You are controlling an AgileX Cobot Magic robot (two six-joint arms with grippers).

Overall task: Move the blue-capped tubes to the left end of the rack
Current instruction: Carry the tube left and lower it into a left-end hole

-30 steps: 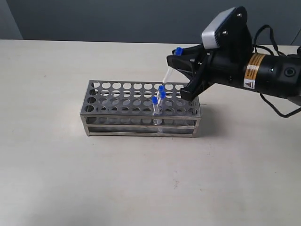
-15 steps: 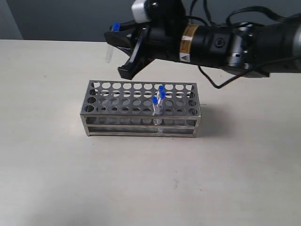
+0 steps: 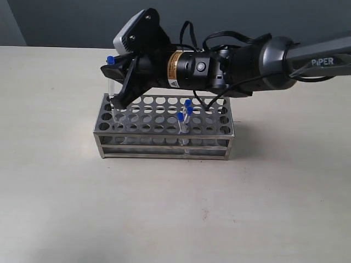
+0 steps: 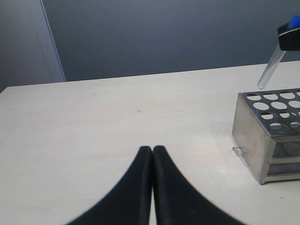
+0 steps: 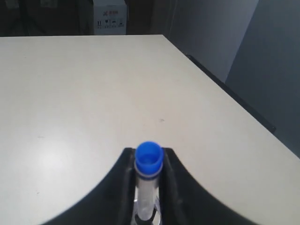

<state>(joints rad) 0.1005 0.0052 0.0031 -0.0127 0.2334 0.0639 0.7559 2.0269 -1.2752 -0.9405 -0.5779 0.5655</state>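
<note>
Blue-capped tube (image 3: 111,61) in right gripper (image 5: 148,155) hangs over rack (image 3: 164,118).

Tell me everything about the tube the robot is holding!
The held tube is thin and see-through, with a bright blue cap. The right gripper pinches it just below the cap. It hangs nearly upright, slightly tilted, its round tip just above the left end of the rack, apparently not yet in a hole.

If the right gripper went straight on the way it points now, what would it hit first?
Hard to say: the right gripper, shut on a blue-capped tube, is at the rack's left end. Depth and its exact slant are unclear, so I can't tell what it would hit first, if anything.
</note>
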